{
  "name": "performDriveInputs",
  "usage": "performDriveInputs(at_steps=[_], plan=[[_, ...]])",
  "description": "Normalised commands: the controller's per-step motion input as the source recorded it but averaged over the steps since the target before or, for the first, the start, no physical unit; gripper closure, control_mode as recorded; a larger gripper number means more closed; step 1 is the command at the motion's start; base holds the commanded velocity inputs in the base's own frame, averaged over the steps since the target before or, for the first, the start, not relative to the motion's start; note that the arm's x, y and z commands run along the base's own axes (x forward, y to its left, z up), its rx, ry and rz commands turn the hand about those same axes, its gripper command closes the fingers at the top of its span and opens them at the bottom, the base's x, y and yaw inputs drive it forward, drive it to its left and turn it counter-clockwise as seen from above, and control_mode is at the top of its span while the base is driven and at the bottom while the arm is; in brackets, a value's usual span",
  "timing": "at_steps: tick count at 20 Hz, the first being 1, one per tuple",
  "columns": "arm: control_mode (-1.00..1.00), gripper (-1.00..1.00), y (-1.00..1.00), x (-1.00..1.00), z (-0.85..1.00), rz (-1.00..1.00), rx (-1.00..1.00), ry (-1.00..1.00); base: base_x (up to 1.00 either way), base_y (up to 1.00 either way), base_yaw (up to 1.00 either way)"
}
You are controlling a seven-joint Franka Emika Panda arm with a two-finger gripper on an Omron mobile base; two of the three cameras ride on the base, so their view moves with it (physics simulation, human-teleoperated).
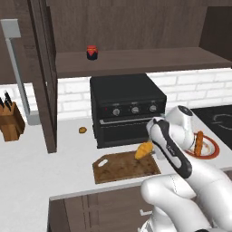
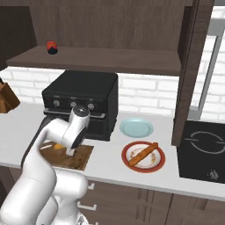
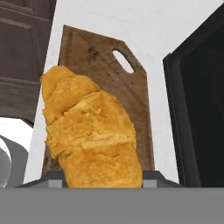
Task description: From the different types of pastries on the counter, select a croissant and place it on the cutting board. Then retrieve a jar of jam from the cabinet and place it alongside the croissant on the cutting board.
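While the gripper is clamped on the croissant, the pastry hangs just over the cutting board at its 2 o'clock corner, right in front of the black oven. Jar of jam sits on the cabinet shelf at 12 o'clock; stick pastry on a red-rimmed plate at 3 o'clock.

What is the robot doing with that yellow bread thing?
The white robot arm's gripper is holding the croissant over the right end of the cutting board, in front of the black oven. It looks about to set it down. The jar of jam waits on the cabinet shelf, and a stick pastry lies on a red-rimmed plate.
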Motion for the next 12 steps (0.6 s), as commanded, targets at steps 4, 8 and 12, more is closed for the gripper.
performDriveInputs(at_steps=[4, 8, 12], plan=[[-1.0, 1.0, 0.07, -0.06, -0.16, 0.09, 0.0, 0.07, 0.0, 0.0, 0.0], [-1.0, 1.0, 0.06, 0.01, -0.31, 0.03, 0.0, 0.04, 0.0, 0.0, 0.0], [-1.0, 1.0, 0.05, 0.09, -0.42, 0.0, 0.0, 0.04, 0.0, 0.0, 0.0]])
